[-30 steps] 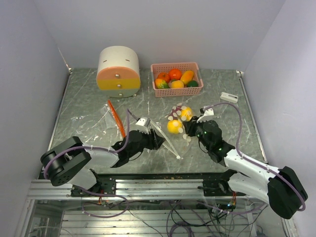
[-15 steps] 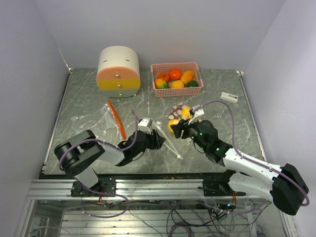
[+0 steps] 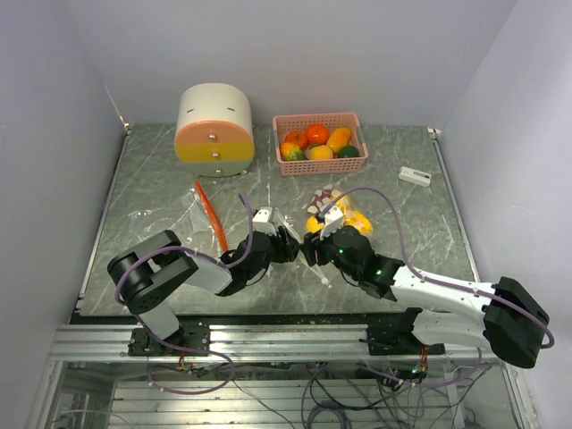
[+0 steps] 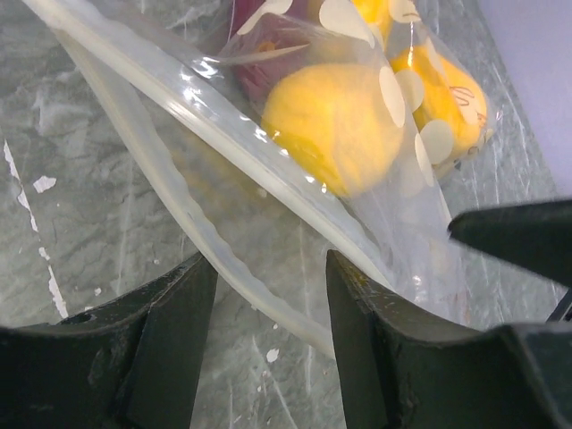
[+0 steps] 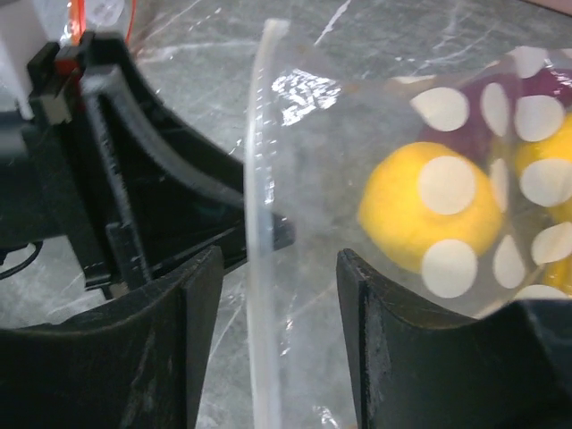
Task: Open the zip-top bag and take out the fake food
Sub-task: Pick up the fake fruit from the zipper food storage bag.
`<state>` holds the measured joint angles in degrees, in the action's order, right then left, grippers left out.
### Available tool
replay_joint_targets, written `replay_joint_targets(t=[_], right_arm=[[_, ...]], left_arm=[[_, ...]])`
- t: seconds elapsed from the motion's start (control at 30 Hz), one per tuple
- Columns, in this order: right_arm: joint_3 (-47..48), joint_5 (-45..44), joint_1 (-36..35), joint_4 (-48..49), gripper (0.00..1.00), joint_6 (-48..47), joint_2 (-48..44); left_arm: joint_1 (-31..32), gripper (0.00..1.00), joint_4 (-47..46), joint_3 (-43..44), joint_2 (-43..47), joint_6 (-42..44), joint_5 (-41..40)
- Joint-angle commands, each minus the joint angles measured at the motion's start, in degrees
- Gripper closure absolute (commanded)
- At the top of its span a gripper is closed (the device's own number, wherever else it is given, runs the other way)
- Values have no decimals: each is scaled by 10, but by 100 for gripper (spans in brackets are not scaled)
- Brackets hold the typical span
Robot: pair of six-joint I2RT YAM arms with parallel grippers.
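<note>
Lips of the zip-top bag (image 4: 393, 206), fake food (image 4: 335, 121) inside at frame centre, sit within the spread left gripper (image 4: 268, 268) and spread right gripper (image 5: 277, 268); each should pinch 1 separate lip before pulling.

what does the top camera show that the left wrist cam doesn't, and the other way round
Only the top view: the pink basket of fruit and the round drawer box at the back of the table. Only the left wrist view: the bag's zip strip up close, its lower lip passing between the open left gripper fingers. Both: the spotted zip-top bag with a yellow fruit inside.
</note>
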<state>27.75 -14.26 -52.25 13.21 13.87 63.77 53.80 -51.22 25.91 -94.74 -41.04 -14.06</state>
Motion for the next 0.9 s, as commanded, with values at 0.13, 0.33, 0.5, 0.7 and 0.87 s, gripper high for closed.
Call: replay_joint_targets(t=[0.13,0.33,0.5,0.7,0.87], right_arm=[[23,-53,-36,-2,59,-5,63],[57,-166,-38,-54,87,52,112],[78,-223,-38,-97,100,85,95],[71,-206,-39,-86,100,86,65],[80,-210,-38,-90,100,89,83]], left_arm=[[3,41,-14,14,-4,-17,-20],[3,44,-9,-1,16,-16,-23],[3,44,16,-1,26,-8,-40],[3,45,8,-15,56,9,-15],[4,56,196,11,170,37,-62]])
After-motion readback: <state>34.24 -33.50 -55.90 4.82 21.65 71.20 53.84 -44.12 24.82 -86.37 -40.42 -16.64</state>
